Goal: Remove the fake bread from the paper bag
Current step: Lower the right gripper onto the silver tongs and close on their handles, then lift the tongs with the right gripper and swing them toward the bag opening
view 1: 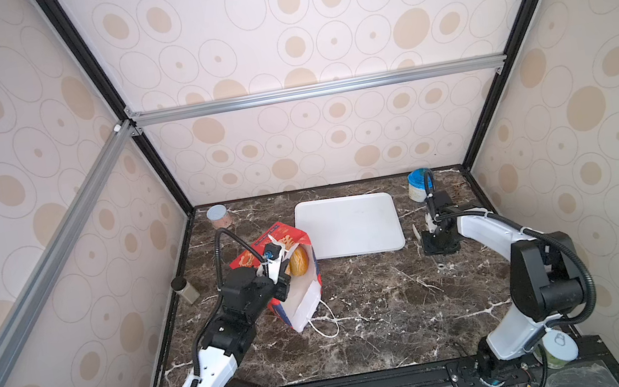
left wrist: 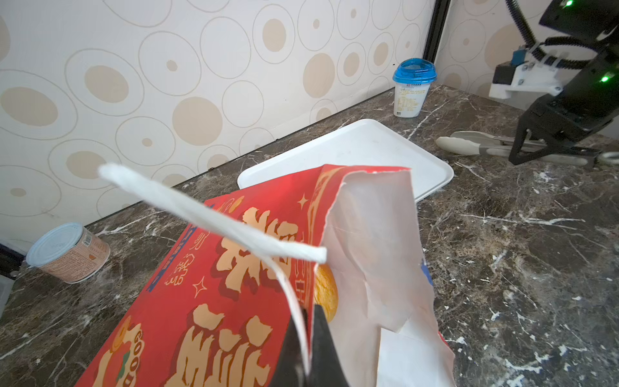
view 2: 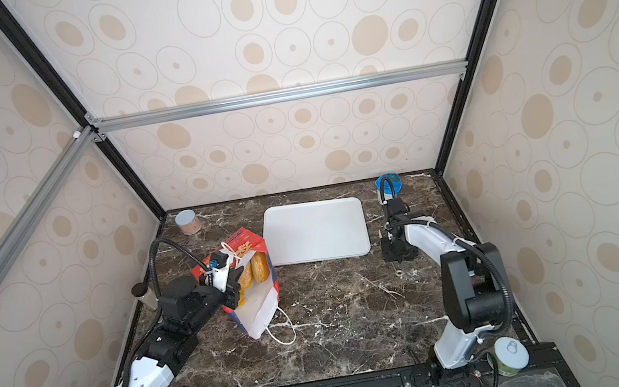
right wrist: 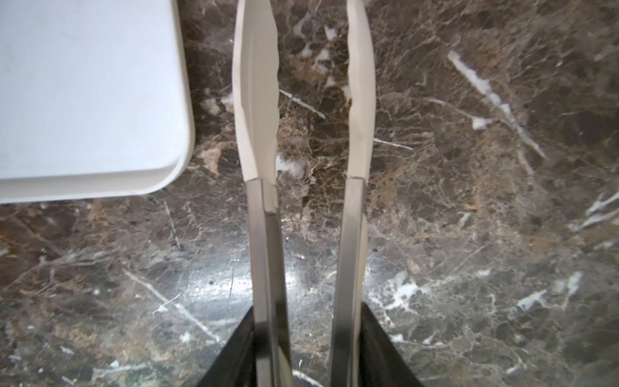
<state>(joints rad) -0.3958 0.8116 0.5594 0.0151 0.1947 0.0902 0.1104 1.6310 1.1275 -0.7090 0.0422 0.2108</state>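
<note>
The red paper bag [view 1: 286, 244] [view 2: 248, 242] [left wrist: 217, 284] stands left of centre, its white-lined mouth tipped open towards the camera. My left gripper [view 1: 285, 278] [left wrist: 308, 321] is shut on its rim together with a white cord handle [left wrist: 214, 221]. Golden fake bread [view 1: 297, 261] [view 2: 259, 270] [left wrist: 325, 291] shows inside the mouth. My right gripper [view 1: 435, 244] [right wrist: 307, 306] points down beside the tray, its jaws pressed against both arms of metal tongs [right wrist: 258, 100] [left wrist: 469, 144] with cream tips, which lie on the marble.
A flat white tray [view 1: 346, 226] [right wrist: 83, 100] lies at the back centre. A pink can [view 1: 217, 216] lies at the back left and a blue-lidded cup [view 1: 418, 185] stands at the back right. A small shaker [view 1: 184, 290] stands by the left wall.
</note>
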